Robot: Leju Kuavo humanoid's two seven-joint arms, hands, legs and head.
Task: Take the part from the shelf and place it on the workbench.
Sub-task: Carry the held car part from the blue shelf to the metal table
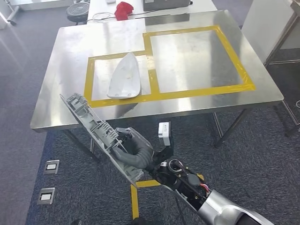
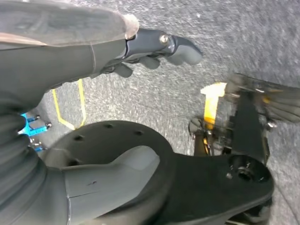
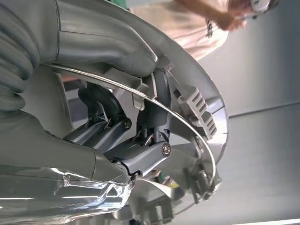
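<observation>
right hand (image 1: 136, 152) gripping grey part (image 1: 95, 129), steel workbench (image 1: 67, 51) beyond, carpet floor (image 1: 258, 159)

A workshop or test lab. A steel workbench (image 1: 71, 42) marked with yellow tape (image 1: 198, 91) stands on grey carpet (image 1: 254, 159) with floor sockets (image 1: 51, 167).

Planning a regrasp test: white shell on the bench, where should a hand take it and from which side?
Probably at the wide rounded end of the white shell, coming from the near table edge. It lies dome-up inside the yellow tape outline, tapering to a point at the far end; the broad near rim gives the fingers an edge to hook under.
</observation>
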